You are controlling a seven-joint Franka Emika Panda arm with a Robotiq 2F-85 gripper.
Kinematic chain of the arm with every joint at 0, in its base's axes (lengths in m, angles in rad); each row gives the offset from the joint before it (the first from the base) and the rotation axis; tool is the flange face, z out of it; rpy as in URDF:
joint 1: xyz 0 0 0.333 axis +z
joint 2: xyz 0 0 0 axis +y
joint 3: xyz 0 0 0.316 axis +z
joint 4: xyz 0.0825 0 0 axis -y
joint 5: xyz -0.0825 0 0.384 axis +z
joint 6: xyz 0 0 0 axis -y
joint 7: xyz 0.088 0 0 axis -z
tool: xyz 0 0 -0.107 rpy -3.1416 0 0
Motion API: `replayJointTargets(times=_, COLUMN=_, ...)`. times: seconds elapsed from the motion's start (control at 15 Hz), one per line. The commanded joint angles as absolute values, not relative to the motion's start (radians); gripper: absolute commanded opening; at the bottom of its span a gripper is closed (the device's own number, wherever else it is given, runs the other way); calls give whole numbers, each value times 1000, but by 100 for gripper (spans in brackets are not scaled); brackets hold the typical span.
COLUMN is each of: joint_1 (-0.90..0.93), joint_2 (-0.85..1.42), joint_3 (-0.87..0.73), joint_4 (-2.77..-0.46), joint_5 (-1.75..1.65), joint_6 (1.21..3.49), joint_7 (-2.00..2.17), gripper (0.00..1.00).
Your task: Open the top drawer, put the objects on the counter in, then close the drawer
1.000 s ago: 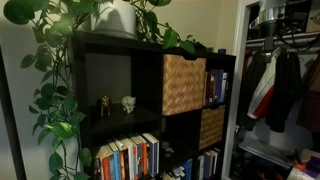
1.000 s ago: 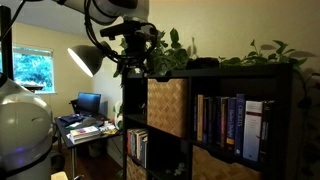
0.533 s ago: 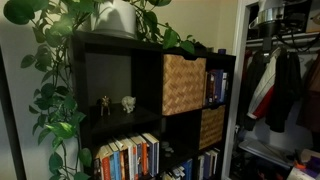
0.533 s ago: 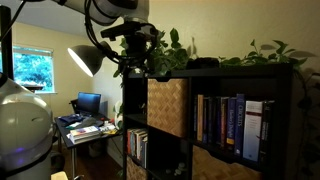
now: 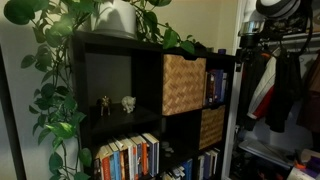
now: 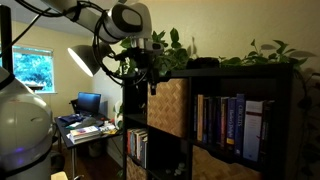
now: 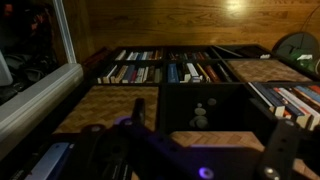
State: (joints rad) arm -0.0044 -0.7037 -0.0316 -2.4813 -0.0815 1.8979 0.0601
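The top drawer (image 5: 184,84) is a tan woven wicker cube. It sits pushed into the black shelf and also shows in an exterior view (image 6: 168,106). The counter (image 5: 150,46) is the black top board, and a low dark object (image 6: 205,63) lies on it among leaves. My gripper (image 6: 150,76) hangs in front of the shelf's upper corner, level with the drawer's top edge and apart from it. In the wrist view my gripper (image 7: 205,135) is open and empty, facing a dark cube with small round objects (image 7: 200,114), with a woven front (image 7: 108,108) beside it.
A white pot (image 5: 116,18) with a trailing plant stands on the counter. Figurines (image 5: 116,103) stand in the cube beside the drawer. A darker woven basket (image 5: 211,127) sits lower down, with rows of books (image 5: 128,157) nearby. Clothes (image 5: 280,85) hang beside the shelf. A lamp (image 6: 85,60) and a desk (image 6: 82,125) stand behind the arm.
The arm has swung towards the shelf. My gripper has come down and closer to the drawer's top corner, and the arm now shows at the top right of an exterior view.
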Motion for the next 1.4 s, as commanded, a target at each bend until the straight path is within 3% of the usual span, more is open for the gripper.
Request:
replayJointTargets(times=0.0, joint_1=-46, joint_2=-642, joint_3=56, joint_4=-2519, joint_5=-78, joint_6=2046, joint_7=243, gripper=100)
replayJointTargets(times=0.67, joint_1=-36, joint_2=-596, joint_3=67, joint_4=-2501, joint_5=-53, joint_6=2046, joint_7=262, gripper=100)
replayJointTargets(times=1.33, joint_1=-100, joint_2=-519, joint_3=134, joint_4=-2400, joint_5=31, joint_6=2104, joint_7=723, gripper=100)
